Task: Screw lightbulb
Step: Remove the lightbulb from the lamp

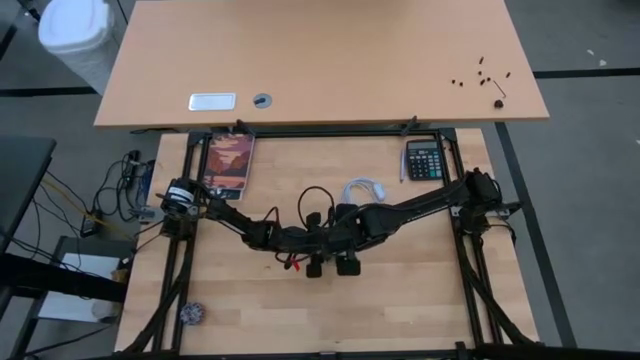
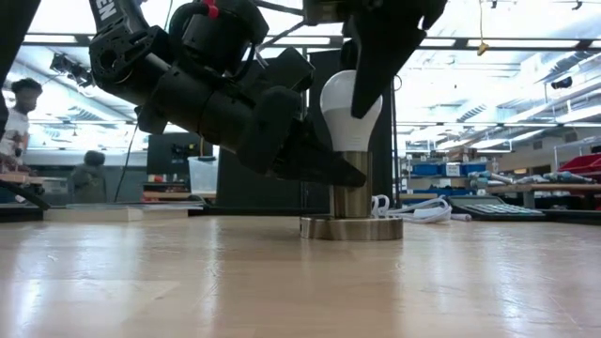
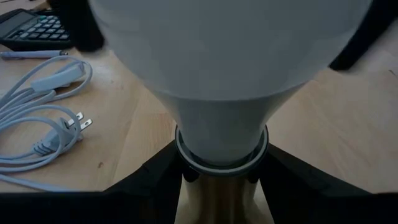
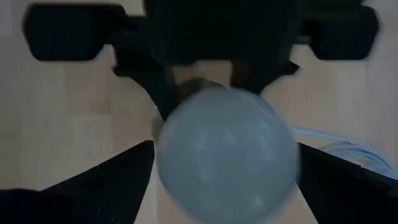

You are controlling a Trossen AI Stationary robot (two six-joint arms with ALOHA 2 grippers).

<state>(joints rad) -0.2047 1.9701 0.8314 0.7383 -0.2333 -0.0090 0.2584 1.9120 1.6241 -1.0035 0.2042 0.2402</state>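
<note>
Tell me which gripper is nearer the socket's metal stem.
Left. The left gripper is shut on the socket stem, just under the lightbulb. The right gripper is open higher up, with its fingers on either side of the bulb's dome.

Bright ceiling lights [image 2: 526, 42] glare in the low view; the lightbulb [image 4: 227, 155] blurs out of focus at the right wrist
</note>
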